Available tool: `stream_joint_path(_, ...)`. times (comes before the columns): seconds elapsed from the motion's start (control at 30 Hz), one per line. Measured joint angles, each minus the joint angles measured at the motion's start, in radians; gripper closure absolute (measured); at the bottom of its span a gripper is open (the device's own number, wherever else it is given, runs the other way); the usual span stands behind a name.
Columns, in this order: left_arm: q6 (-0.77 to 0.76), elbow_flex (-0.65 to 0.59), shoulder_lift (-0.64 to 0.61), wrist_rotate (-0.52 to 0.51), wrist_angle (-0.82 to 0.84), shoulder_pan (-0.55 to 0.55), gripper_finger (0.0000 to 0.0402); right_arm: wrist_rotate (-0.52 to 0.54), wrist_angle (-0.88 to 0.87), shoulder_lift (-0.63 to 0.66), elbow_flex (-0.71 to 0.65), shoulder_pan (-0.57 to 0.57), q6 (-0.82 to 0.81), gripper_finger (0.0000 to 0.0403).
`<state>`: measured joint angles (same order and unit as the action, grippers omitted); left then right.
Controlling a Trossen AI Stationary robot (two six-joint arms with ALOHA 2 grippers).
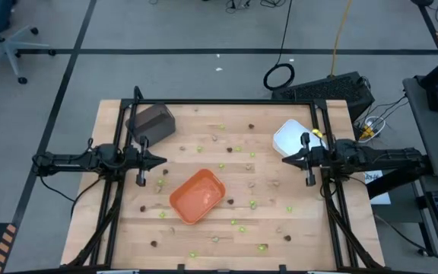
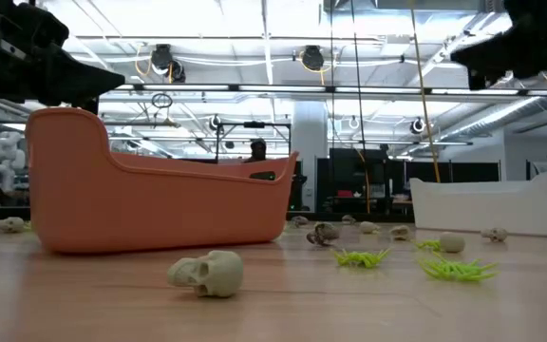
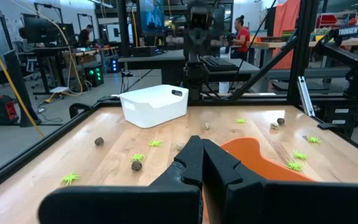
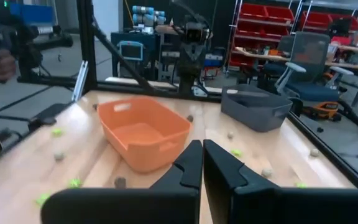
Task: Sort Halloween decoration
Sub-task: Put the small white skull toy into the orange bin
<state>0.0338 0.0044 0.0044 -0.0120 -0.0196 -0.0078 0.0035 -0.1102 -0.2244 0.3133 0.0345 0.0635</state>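
Observation:
The Halloween decoration lies scattered over the wooden table (image 1: 128, 228) as many tiny pieces. There are lime-green spiders (image 2: 459, 270), dark brown bits (image 1: 252, 126) and tan-grey skulls (image 2: 207, 274), each resting loose on the wood. My left gripper (image 3: 202, 163) hovers shut and level above the table's left side (image 1: 162, 160), holding nothing. My right gripper (image 4: 202, 163) hovers shut and level above the table's right side (image 1: 286, 160), also holding nothing. The two point toward each other across the middle.
An orange tray (image 1: 198, 195) stands at the table's middle. A dark grey tray (image 1: 152, 120) sits at the far left and a white tray (image 1: 291, 137) at the far right, close to my right gripper. Black frame rails (image 1: 226, 103) border the table.

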Motion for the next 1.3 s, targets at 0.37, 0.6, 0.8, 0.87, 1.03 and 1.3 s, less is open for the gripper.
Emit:
stream_joint_path(0.37,0.000,0.000,0.000,0.000,0.002,0.000,0.0402,0.001,-0.328,-0.307,0.379,0.000,-0.132,0.0403)
stream_joint_path(0.6,0.002,0.000,0.000,-0.012,-0.004,0.000,0.0402,-0.001,-0.358,-0.438,0.447,0.000,-0.161,0.0403)
stream_joint_path(0.8,-0.001,0.000,0.000,-0.016,-0.001,0.000,0.0402,-0.001,-0.352,-0.497,0.454,0.000,-0.161,0.0403)
stream_joint_path(0.87,-0.045,0.000,0.001,-0.012,-0.003,0.000,0.0402,-0.001,-0.352,-0.512,0.455,0.000,-0.160,0.0403)
stream_joint_path(1.03,-0.050,0.010,0.004,-0.017,-0.003,0.000,0.0402,-0.001,-0.352,-0.543,0.455,0.000,-0.158,0.0403)
stream_joint_path(1.3,-0.027,0.215,0.083,-0.069,0.086,0.000,0.0402,-0.001,-0.351,-0.552,0.456,0.000,-0.182,0.0403)
